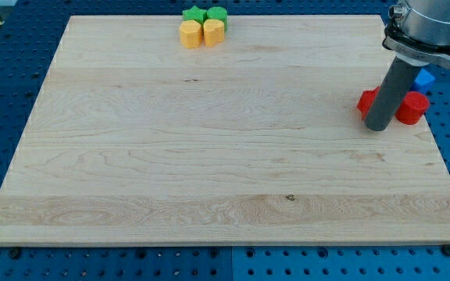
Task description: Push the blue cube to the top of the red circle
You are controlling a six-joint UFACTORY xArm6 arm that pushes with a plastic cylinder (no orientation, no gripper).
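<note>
The blue cube (424, 80) sits near the board's right edge, partly hidden behind the arm. The red circle (413, 108) lies just below it, at the right of my rod. Another red block (366, 101), shape unclear, lies to the left of the rod. My tip (377, 127) rests on the board between the two red blocks, slightly toward the view's bottom of them and below-left of the blue cube.
At the top middle of the board (209, 172) stands a tight cluster: a green star (194, 14), a green block (216, 14), a yellow hexagon (190, 34) and a yellow block (213, 32). The board's right edge is close to the red circle.
</note>
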